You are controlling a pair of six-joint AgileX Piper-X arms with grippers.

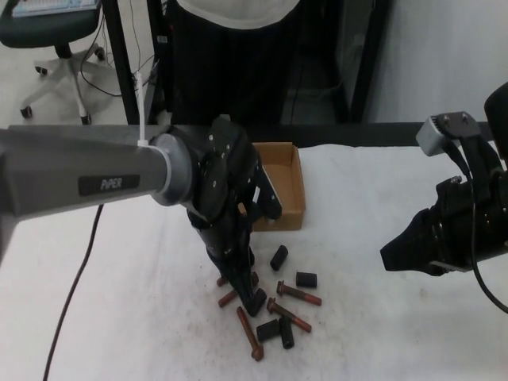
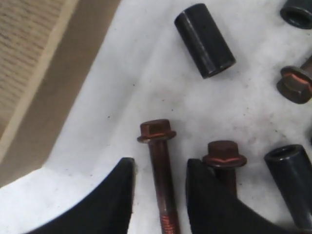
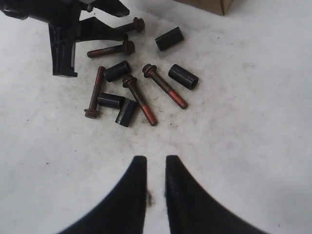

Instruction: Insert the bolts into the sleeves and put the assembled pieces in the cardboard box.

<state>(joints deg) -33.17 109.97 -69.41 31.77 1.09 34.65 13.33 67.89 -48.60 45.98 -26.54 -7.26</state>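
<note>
Left gripper [image 2: 160,168]: jaws apart, straddling the shank of one bolt [image 2: 162,180], pads not touching it.
Right gripper [image 3: 155,163]: narrow gap, empty, held off the pile.
Parts: bolts and sleeves [image 2: 204,40] lie loose on the bench [image 1: 381,317], near the cardboard box [image 1: 300,178].
Handling: likely steel, so rigid and dense; the round shank may roll or slip.
Grip: mid-shank below the flanged head, leaving the threaded end free for a sleeve.

Bright, even light fell from above on the white bench [image 1: 381,262], without any hard glare. The room behind it was much darker, while the floor [image 1: 12,79] at the far left was well lit. The bolts [image 3: 140,101] and sleeves [image 3: 183,76] threw only short, pale shadows with soft edges. In the left wrist view 1 sleeve [image 2: 204,40] carried a dull sheen along its side.
</note>
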